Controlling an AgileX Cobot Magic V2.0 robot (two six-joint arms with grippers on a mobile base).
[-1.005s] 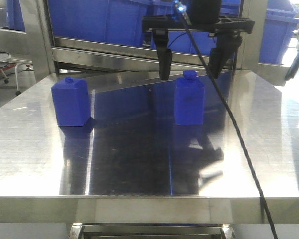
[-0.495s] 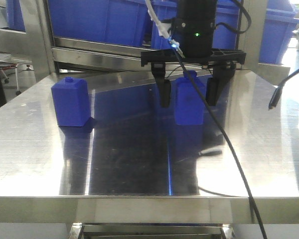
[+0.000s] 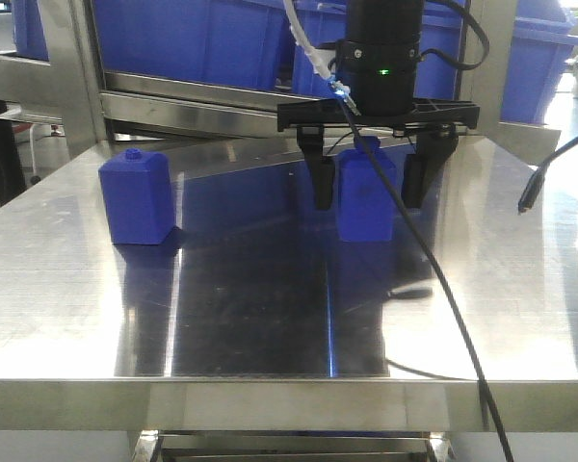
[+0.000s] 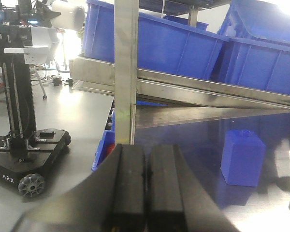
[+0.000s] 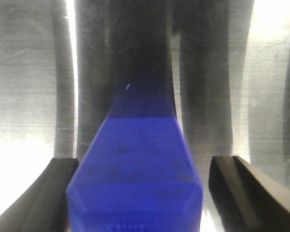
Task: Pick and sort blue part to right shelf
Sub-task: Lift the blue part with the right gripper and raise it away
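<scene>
The blue part [image 3: 366, 217] stands upright on the steel table [image 3: 270, 327], right of centre. My right gripper [image 3: 368, 197] hangs over it, open, with one finger on each side of its body and the tips partway down. In the right wrist view the blue part [image 5: 135, 169] fills the gap between the dark fingers [image 5: 232, 188]; a bright strip of table shows beside the right one. The left gripper [image 4: 146, 179] is shut on nothing, off the table's left side. Behind the table rises the right shelf [image 3: 222, 101] with its steel rail and blue bins [image 3: 193, 38].
A wider blue block with a tiny knob [image 3: 140, 197] stands at the table's left; the left wrist view also shows this block [image 4: 242, 157]. A black cable [image 3: 443, 289] trails from the right arm across the table. A loose cable end [image 3: 530, 192] hangs at right. A wheeled black stand [image 4: 19, 125] is on the floor.
The right gripper came down from above the blue part until its fingers straddle it, and it has stayed just as open. The blue part and the wider block have not moved.
</scene>
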